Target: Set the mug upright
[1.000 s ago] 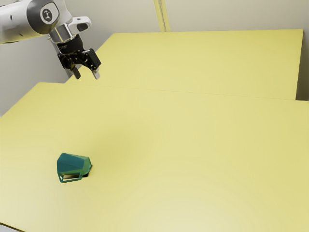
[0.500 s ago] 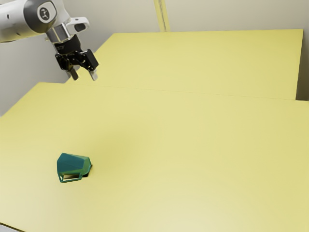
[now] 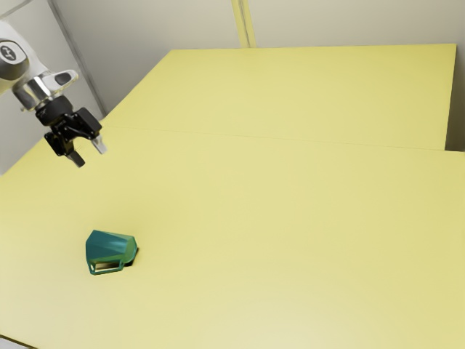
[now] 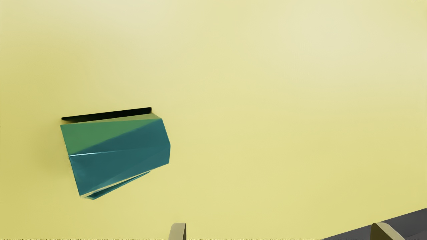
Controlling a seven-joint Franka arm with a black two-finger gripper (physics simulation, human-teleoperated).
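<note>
A yellow table [image 3: 276,218] spreads out in front of you, its dark near edge [image 3: 16,341] cutting across the corner at the exterior view's left. Closest to you on it is the mug [image 3: 109,247], teal and green, lying on its side toward that same side of the view. Its handle [image 3: 109,272] faces the exterior camera, and you can see a patch of dark right beside the body.

Past the mug and above the table, your gripper [image 3: 90,156] hangs tilted, well apart from the mug, at the end of the white arm [image 3: 14,65]. Its two fingers stand wide apart, and you have nothing between them. In the wrist view, you find the mug off to one side of the gap, nearer one finger [image 4: 178,231] than the other, touching neither. A black strip [image 4: 106,115] runs along the mug's side away from the fingers. Just by the other finger, you see a dark grey area [image 4: 412,221] meet the yellow.

Farther back, a seam marks off a second yellow surface [image 3: 305,94], and behind that you have a grey wall [image 3: 145,22] with an upright yellow strip [image 3: 243,25].
</note>
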